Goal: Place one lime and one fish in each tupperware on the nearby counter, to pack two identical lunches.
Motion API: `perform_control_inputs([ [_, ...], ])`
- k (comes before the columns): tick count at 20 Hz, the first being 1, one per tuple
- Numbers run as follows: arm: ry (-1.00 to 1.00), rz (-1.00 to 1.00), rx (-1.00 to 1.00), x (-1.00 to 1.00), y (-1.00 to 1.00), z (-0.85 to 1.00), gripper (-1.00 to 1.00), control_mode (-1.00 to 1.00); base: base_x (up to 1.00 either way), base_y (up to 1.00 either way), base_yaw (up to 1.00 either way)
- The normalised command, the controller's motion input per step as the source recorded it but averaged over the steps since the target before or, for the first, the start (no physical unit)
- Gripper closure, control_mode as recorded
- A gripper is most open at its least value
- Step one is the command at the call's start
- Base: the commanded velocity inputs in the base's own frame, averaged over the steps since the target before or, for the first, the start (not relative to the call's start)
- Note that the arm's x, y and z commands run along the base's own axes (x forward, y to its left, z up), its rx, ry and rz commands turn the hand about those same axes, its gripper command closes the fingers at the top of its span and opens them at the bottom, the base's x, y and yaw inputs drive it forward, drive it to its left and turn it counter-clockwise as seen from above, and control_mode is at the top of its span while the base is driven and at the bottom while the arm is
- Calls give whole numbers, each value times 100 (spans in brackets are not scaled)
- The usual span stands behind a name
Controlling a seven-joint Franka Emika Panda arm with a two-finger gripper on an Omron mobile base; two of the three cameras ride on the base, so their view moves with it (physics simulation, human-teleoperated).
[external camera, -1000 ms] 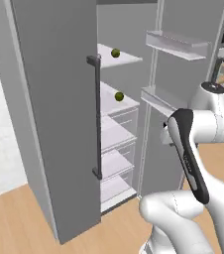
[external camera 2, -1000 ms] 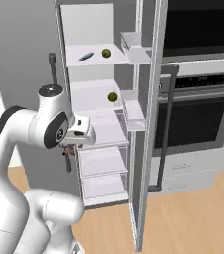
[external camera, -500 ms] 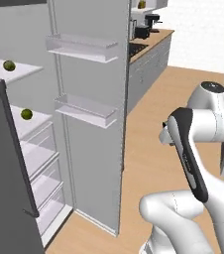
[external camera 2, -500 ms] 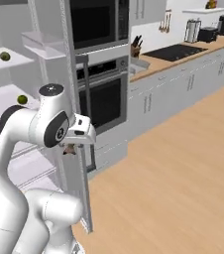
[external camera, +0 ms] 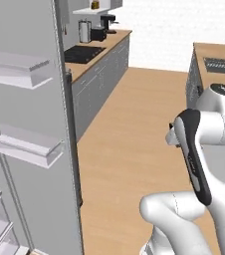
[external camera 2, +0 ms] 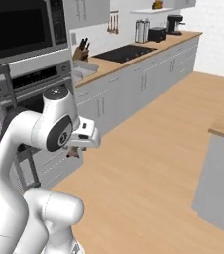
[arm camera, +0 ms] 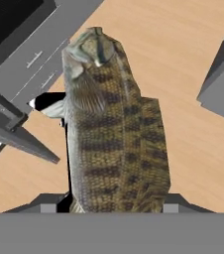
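With our gripper (arm camera: 116, 207) clamped on the brown fish (arm camera: 115, 134), we have swung from the fridge (external camera: 25, 149) toward the counters, ready for packing.

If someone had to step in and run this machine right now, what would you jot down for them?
Claw: shut on the fish, the dark brown-olive one; it hangs in front of the hand, head away from the claw, above the wood floor.
Surroundings: the base faces down the kitchen, with the open fridge door at left and the counter ahead along the wall.
Done: one fish picked up.
Left: put this fish in a tupperware, then pack the second fish and both limes.
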Motion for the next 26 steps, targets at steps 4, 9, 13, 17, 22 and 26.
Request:
perform_control_inputs([
  [4, 0, 0, 0, 0, 0, 0, 100, 100, 100, -64, 0],
  [9, 0, 0, 0, 0, 0, 0, 100, 100, 100, -43, 4],
  [13, 0, 0, 0, 0, 0, 0, 100, 100, 100, -1, 28],
  [17, 0, 0, 0, 0, 0, 0, 100, 100, 100, 0, 43],
  [22, 0, 0, 0, 0, 0, 0, 100, 100, 100, 0, 50],
  [26, 0, 0, 0, 0, 0, 0, 100, 100, 100, 0, 49],
])
